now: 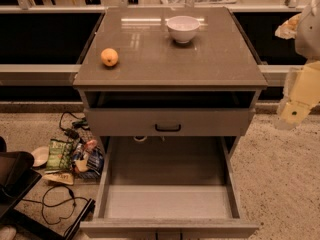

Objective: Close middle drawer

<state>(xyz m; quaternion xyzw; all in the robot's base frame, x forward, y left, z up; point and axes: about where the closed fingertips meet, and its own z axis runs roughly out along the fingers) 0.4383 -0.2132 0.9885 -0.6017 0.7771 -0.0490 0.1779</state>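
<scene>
The middle drawer (169, 202) is pulled far out toward me, showing its long plain grey interior. Its low front panel (170, 228) runs along the bottom of the view, and its handle is barely visible at the lower edge. Above it, a drawer with a taller front panel (125, 122) and a black loop handle (167, 127) stands closed under the cabinet top. My gripper (294, 110), on a cream-coloured arm, hangs at the far right. It is beside the cabinet's right upper corner and apart from both drawers.
An orange (109, 57) and a white bowl (183, 28) sit on the cabinet top (200, 59). Snack bags (75, 156), a plate and black cables (57, 201) lie on the floor at left. A black object (15, 176) is at the lower left. A rail runs behind the cabinet.
</scene>
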